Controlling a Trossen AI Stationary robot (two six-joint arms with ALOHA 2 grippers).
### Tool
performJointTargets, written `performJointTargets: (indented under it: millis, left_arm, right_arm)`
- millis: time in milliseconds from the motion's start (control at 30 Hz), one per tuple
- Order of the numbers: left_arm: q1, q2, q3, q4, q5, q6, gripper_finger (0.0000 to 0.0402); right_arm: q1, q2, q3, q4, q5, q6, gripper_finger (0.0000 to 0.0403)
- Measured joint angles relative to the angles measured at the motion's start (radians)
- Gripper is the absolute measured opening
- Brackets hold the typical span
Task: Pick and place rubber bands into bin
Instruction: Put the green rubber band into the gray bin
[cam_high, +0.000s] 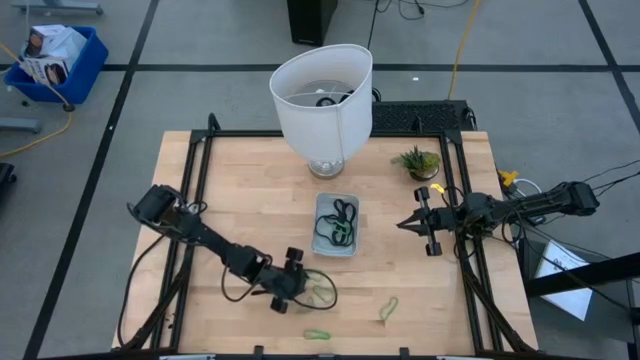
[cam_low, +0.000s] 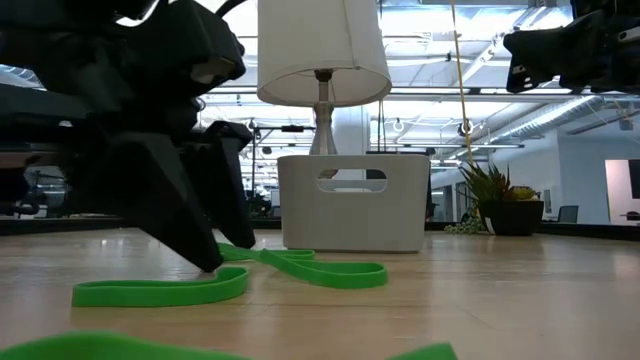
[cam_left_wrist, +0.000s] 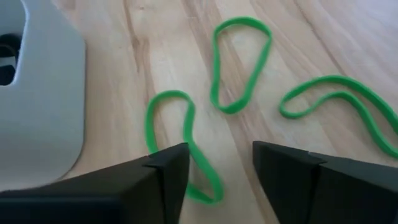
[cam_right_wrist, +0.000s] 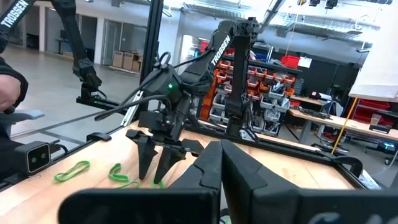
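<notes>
We see the table (cam_high: 250, 240) evenly and brightly lit from overhead, with only soft, short shadows. In the low view, ceiling strip lights glare behind the lamp (cam_low: 322, 50), and the left gripper (cam_low: 190, 215) and nearest rubber bands (cam_low: 160, 292) are blurred. The left wrist view is soft throughout.

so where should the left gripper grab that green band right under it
Take the near end of the green rubber band, the narrow stretch lying between the open fingers of the left gripper. Come straight down from above: the band lies flat on the table, so the fingers can pinch both strands together.
</notes>
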Motion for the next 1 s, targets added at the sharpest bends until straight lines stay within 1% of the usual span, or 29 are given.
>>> performJointTargets:
  millis: [100, 167, 267, 300, 433, 567, 667, 767, 900, 1000]
  left_arm:
    - [0.012, 0.001, 0.0, -0.003, 0.014, 0.0, 0.0136]
    - [0.022, 0.001, -0.001, -0.005, 0.043, -0.006, 0.0098]
    - [0.027, 0.002, -0.002, -0.008, 0.065, 0.002, 0.0027]
    - [0.026, 0.002, -0.002, -0.008, 0.066, 0.014, 0.0014]
    - [0.012, -0.012, -0.003, -0.018, 0.037, 0.055, 0.0009]
    - [-0.006, -0.087, -0.007, -0.073, -0.047, 0.076, 0.0005]
    - [-0.025, -0.188, -0.005, -0.149, -0.136, 0.08, 0.0004]
    - [-0.043, -0.295, -0.005, -0.249, -0.194, 0.083, 0.0004]
    - [-0.076, -0.442, -0.007, -0.328, -0.246, 0.084, 0.0003]
    - [-0.105, -0.547, -0.048, -0.35, -0.249, 0.117, 0.0002]
  right_arm:
    - [0.0, 0.0, 0.0, 0.0, 0.0, 0.007, 0.0]
    - [0.0, 0.0, 0.0, 0.0, 0.0, 0.008, 0.0]
    - [0.0, 0.0, 0.0, 0.0, 0.0, 0.027, 0.0]
    - [0.0, 0.0, 0.0, 0.0, 0.0, 0.03, 0.0]
    - [0.0, 0.0, 0.0, -0.003, 0.0, 0.033, 0.0]
    - [0.0, 0.0, 0.0, -0.005, 0.0, 0.032, 0.0]
    - [0.0, 0.0, 0.0, -0.008, 0.001, 0.032, 0.0]
    - [0.0, 0.003, 0.0, -0.008, 0.003, 0.031, 0.0]
    - [0.0, 0.006, 0.0, -0.008, 0.003, 0.031, 0.0]
    - [0.0, 0.011, 0.0, -0.008, 0.003, 0.03, 0.0]
